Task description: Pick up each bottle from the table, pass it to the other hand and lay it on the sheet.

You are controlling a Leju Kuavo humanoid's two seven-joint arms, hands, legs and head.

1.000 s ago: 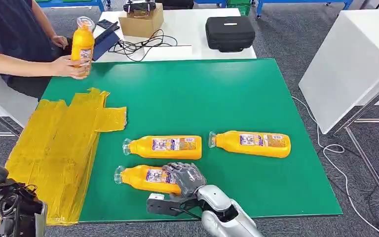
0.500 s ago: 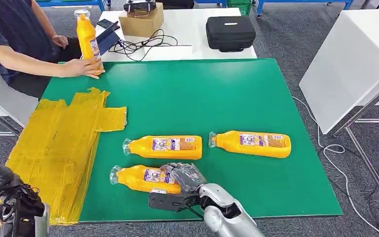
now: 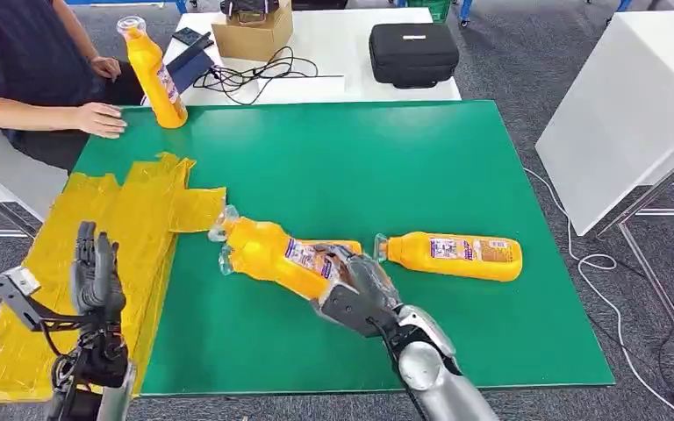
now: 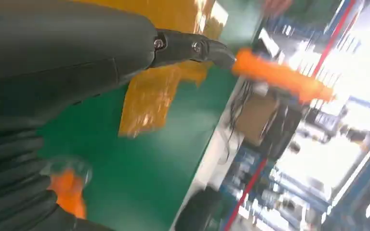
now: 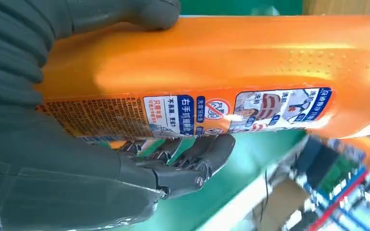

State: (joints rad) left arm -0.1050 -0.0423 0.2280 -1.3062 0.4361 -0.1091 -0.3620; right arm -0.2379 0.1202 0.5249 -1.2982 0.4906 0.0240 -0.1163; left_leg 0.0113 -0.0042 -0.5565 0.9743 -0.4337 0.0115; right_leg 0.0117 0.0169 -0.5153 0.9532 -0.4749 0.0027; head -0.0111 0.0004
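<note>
Gripped in the right hand (image 3: 355, 285): an orange plastic bottle with a printed label (image 3: 272, 250), lifted off the green table mat (image 3: 360, 167), long axis slanting, clear cap toward the left hand (image 3: 95, 272). Left hand raised over the yellow sheet (image 3: 96, 237), fingers spread, holding nothing. Glossy, rigid-looking body.

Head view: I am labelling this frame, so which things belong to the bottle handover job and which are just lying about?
Job:
held bottle in right hand
left hand, raised and open
two lying bottles
upright bottle near person's hand
yellow sheet
green table

Lying about:
black case
cardboard box
cables
</note>
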